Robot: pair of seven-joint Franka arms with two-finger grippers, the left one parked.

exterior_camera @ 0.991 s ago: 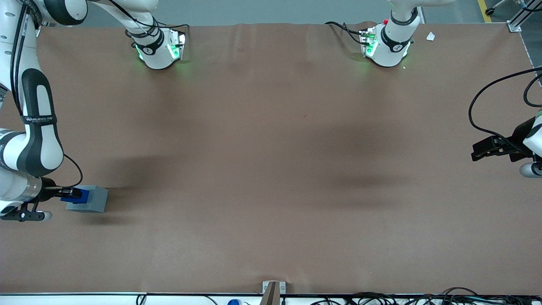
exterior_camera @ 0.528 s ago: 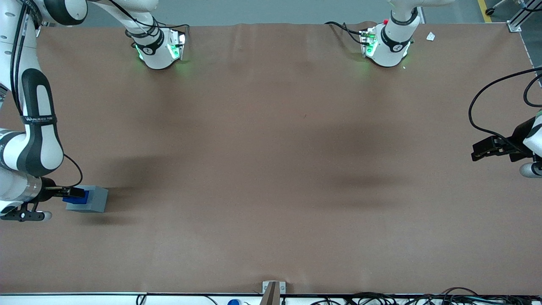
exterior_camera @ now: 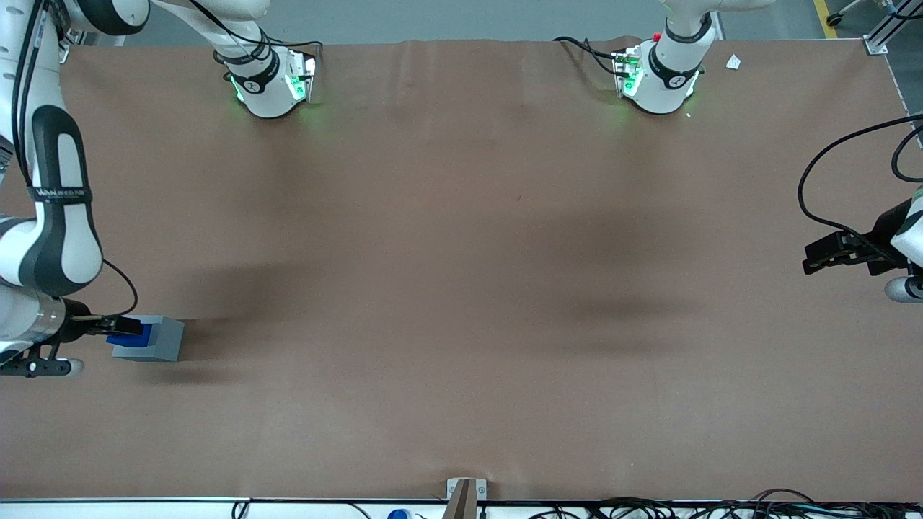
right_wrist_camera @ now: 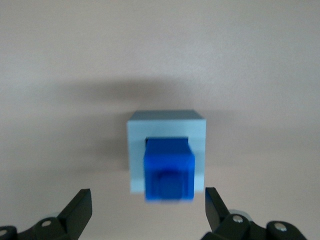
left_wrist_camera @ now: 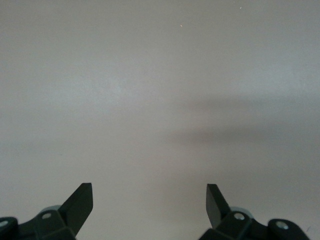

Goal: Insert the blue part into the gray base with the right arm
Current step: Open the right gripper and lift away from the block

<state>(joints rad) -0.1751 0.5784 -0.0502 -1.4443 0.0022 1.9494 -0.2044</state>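
The gray base (exterior_camera: 160, 340) stands on the brown table toward the working arm's end. The blue part (exterior_camera: 137, 334) sits in the recess of the base's top face and sticks up out of it. The right wrist view shows the same: the blue part (right_wrist_camera: 168, 170), knob end toward the camera, seated in the gray base (right_wrist_camera: 166, 125). My right gripper (exterior_camera: 119, 326) hovers over the block with its jaws spread. In the right wrist view the gripper (right_wrist_camera: 146, 194) is open, and both fingertips (right_wrist_camera: 80, 202) stand well clear of the blue part's sides.
The brown table mat (exterior_camera: 461, 288) stretches toward the parked arm's end. Two arm bases with green lights (exterior_camera: 270, 79) (exterior_camera: 656, 76) stand at the edge farthest from the front camera. Cables (exterior_camera: 649, 508) and a small bracket (exterior_camera: 465, 494) lie along the nearest edge.
The blue part sits a little lower in the gray base than one second ago. The right arm has risen slightly.
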